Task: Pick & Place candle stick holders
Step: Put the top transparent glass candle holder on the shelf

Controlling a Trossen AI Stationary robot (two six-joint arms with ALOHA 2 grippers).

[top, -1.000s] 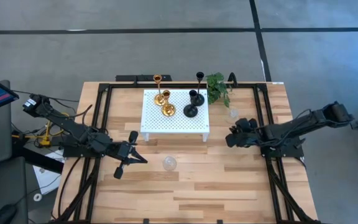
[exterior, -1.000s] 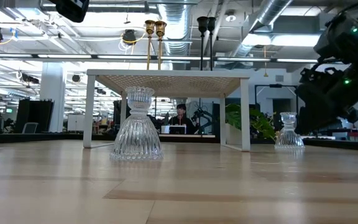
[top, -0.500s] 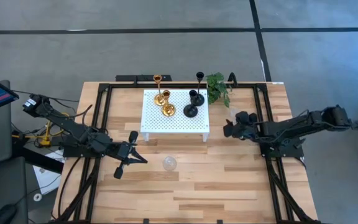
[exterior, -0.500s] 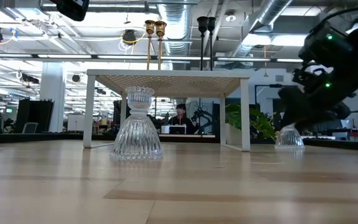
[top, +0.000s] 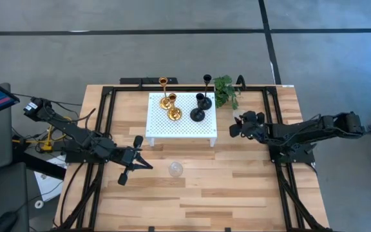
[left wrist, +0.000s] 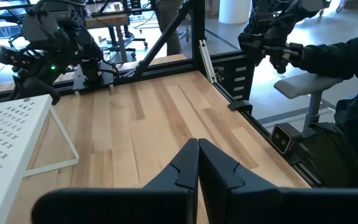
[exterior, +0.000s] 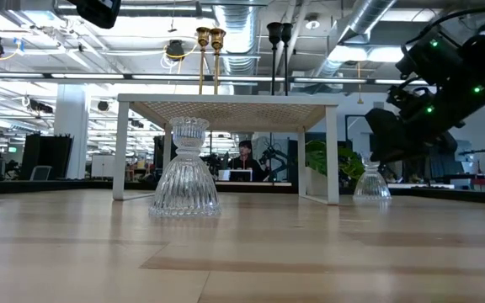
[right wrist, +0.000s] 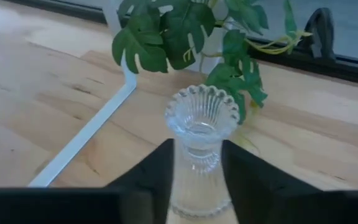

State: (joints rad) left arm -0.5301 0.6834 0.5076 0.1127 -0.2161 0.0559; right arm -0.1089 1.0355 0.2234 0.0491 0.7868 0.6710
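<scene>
High view: wooden table (top: 192, 193) with white perforated stand (top: 181, 117) toward the far side, carrying two gold candle stick holders (top: 171, 107) and two black candle stick holders (top: 200, 107); small green plant (top: 225, 90) just beside the stand's right far corner. Right gripper (top: 234, 127) reaching in at the stand's right edge, near the plant. Right wrist view: fingers (right wrist: 151, 168) set narrowly on either side of a clear glass candle stick holder (right wrist: 199, 149), upright on the table, both pads short of its ribbed stem. Low view: same holder (exterior: 371, 183) standing to the right of the stand leg, base on the wood. Second clear glass holder (top: 175, 169), short and squat, alone on the near middle of the table, well apart from both grippers. Left gripper (top: 127, 172) parked at the left near side, fingers (left wrist: 219, 167) pressed together, holding nothing.
</scene>
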